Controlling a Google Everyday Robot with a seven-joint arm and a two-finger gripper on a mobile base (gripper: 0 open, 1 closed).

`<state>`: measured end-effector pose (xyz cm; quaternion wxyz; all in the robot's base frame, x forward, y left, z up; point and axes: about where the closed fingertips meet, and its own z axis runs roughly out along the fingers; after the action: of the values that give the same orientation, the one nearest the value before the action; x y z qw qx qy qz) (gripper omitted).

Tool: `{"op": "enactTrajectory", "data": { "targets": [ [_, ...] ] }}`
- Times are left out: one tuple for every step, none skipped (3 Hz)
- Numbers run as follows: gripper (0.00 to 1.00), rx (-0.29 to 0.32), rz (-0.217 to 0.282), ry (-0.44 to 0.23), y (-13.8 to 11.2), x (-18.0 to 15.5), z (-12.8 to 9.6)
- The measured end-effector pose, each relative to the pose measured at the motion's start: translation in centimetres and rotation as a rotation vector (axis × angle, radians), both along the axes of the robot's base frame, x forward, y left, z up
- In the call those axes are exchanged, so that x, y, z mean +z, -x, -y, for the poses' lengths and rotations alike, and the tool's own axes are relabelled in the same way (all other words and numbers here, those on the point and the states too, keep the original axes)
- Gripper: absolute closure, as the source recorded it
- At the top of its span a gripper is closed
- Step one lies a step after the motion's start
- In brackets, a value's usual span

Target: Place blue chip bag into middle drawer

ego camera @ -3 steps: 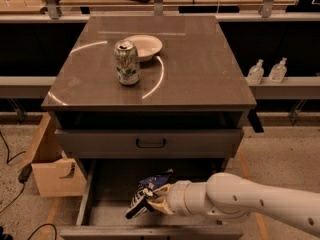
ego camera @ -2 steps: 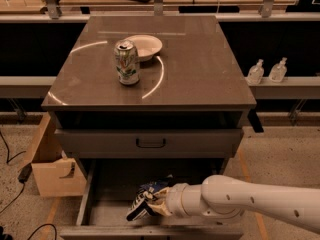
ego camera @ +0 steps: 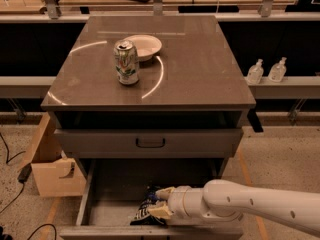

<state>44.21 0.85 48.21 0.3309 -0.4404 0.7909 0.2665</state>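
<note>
From my station, the grey cabinet [ego camera: 200, 69] fills most of the view. Beneath it the middle drawer [ego camera: 102, 215] is pulled out, its plain floor visible on the left side. The white arm [ego camera: 260, 206] reaches in from the right, over the drawer's front edge. Above the open drawer I see a shut drawer front [ego camera: 95, 144] with a black loop handle [ego camera: 150, 143]. A wooden box [ego camera: 52, 176] stands just beside the cabinet on the left.

On the cabinet top sits a pale bowl [ego camera: 145, 46] with the green-and-silver can [ego camera: 126, 62] upright in front of it, close by. The gripper [ego camera: 159, 202] is inside the middle drawer, near its front, fingers open at the blue chip bag [ego camera: 144, 212]. The bag lies on the drawer floor. Two small clear bottles [ego camera: 255, 72] stand on a ledge at the right.
</note>
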Motion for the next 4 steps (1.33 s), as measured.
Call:
{"op": "enactTrajectory", "data": {
  "targets": [
    [0.19,-0.007,0.027,-0.030,-0.5,1.1,1.0],
    [0.42,-0.024,0.073,-0.056,-0.7,3.8,2.8],
    [0.64,-0.056,0.086,-0.039,0.4,6.0,6.8],
    [0.87,-0.082,0.100,0.015,1.5,8.5,11.2]
  ]
}}
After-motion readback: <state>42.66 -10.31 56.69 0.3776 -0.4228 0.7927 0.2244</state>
